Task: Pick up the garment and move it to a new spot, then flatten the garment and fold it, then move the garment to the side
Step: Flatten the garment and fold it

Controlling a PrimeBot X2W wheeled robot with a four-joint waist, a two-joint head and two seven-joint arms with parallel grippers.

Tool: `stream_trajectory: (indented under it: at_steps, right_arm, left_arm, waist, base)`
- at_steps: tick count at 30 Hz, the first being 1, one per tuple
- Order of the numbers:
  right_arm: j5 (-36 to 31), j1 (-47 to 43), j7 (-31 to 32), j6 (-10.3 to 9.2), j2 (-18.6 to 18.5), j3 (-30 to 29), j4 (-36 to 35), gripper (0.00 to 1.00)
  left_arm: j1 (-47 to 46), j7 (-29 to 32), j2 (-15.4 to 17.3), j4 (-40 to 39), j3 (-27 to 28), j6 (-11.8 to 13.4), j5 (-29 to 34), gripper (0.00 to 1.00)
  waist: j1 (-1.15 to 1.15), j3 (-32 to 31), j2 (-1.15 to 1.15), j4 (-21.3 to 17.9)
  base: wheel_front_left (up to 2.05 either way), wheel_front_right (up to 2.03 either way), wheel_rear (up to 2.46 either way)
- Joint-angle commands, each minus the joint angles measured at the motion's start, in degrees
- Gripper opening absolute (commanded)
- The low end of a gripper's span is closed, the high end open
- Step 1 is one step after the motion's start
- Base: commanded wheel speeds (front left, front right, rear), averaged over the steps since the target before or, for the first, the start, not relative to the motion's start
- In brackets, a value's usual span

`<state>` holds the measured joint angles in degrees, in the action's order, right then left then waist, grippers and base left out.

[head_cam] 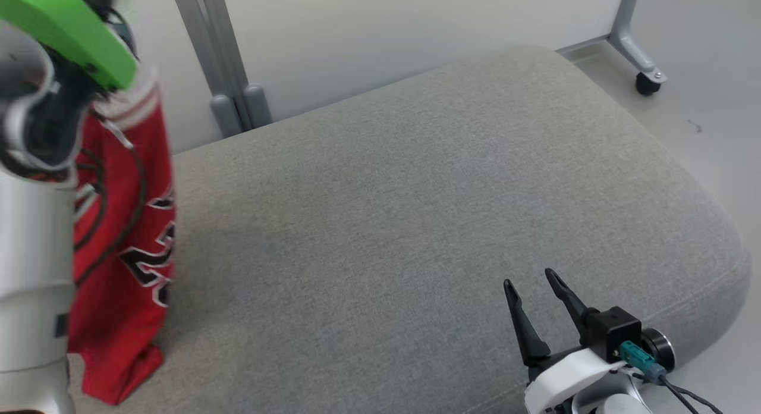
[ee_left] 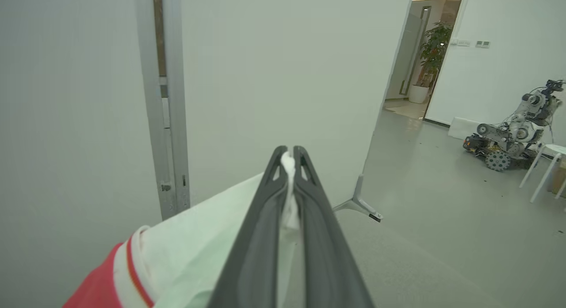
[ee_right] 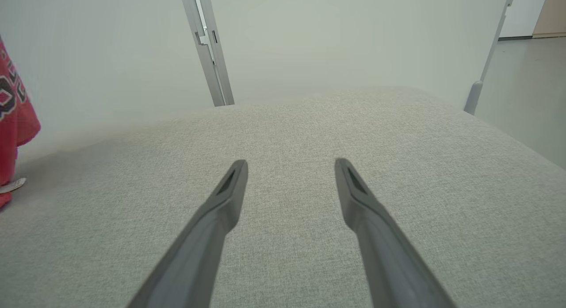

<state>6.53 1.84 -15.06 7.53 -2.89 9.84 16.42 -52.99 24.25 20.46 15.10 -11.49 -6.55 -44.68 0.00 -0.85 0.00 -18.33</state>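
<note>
Closest to us are the two dark fingers of our left gripper. They are clenched together along their whole length, with a fold of white cloth pinched between the tips. That cloth is the pale edge of the garment, a red jersey with white trim and dark lettering. It hangs down from these jaws beside our pale left forearm, and its lower end appears to bunch on the near left part of the grey cushion.

Past the left fingertips stands a white partition panel with a grey post to the left of them. Off to their right, across open floor, we see another wheeled robot, a white stool and a potted plant in a doorway.

Our right gripper sits low over the cushion with its jaws spread wide and nothing held. Bare grey fabric lies between and ahead of its fingers. The garment hangs well apart from these jaws, far to their left.
</note>
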Motion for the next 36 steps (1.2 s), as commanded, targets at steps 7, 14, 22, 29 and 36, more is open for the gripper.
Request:
stream_trajectory:
  at_steps: [7, 14, 22, 29, 36]
  right_arm:
    - [2.3, 3.9, -0.2, -0.08, 0.0, 2.6, -1.2, 1.00]
    - [7.0, 6.1, -0.2, -0.08, 0.0, 4.8, -2.5, 1.00]
    - [7.8, 3.7, -0.2, -0.08, 0.0, 2.7, -2.8, 1.00]
    - [5.4, 2.4, -0.2, -0.08, -0.1, 1.0, -1.6, 1.00]
    - [3.0, -0.1, -0.2, -0.08, 0.0, -1.3, -1.3, 1.00]
  left_arm:
    - [6.2, -1.6, -9.0, 3.3, -8.0, -0.5, 0.3, 0.00]
    - [3.4, -4.8, -15.7, 9.0, -19.1, -0.9, 4.3, 0.00]
    - [4.2, -9.7, -16.5, 10.0, -28.9, -1.0, 5.7, 1.00]
    - [11.5, -13.2, -12.9, 2.7, -28.1, 0.3, 3.1, 1.00]
    - [27.9, -17.4, -5.6, -5.9, -21.8, 8.2, -0.3, 1.00]
  waist:
    - [0.00, 7.5, 0.00, -6.8]
    - [0.00, 15.2, 0.00, -13.8]
    - [0.00, 14.9, 0.00, -13.8]
    - [0.00, 9.8, 0.00, -11.1]
    - [0.00, 5.2, 0.00, -5.2]
  base:
    - [0.00, 0.00, 0.00]
    - [0.00, 0.00, 0.00]
    - [0.00, 0.00, 0.00]
    - [0.00, 0.00, 0.00]
    - [0.00, 0.00, 0.00]
